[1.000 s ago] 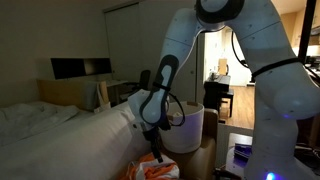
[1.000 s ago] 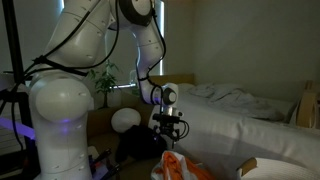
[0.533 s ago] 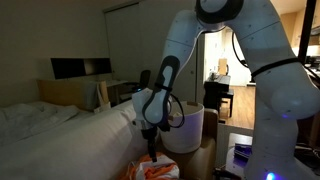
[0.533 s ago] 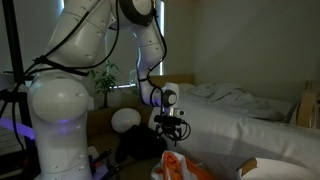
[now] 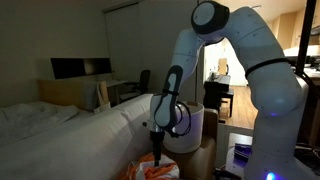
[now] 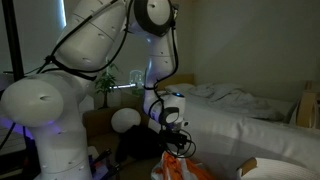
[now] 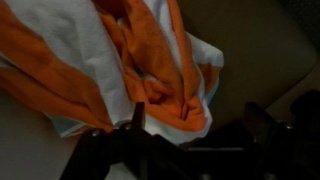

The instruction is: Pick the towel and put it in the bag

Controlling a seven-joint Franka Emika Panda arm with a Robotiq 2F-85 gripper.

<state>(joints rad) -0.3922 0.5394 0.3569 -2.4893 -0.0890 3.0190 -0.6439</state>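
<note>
The gripper [image 5: 157,156], jaws spread apart, hangs just above the crumpled towel [image 5: 150,172]

No legible text, label, brand or number anywhere.

Dim room in both exterior views, grainy and low in contrast; the strongest light spills from the lit doorway [image 5: 222,75] at the back, and a pale strip glows behind the plant [image 6: 105,82]. The white bedding [image 5: 60,125] reads grey. Over to the wrist view: soft and smeared, the towel [image 7: 150,70] glowing orange up top, the bottom edge lost in black shadow
</note>
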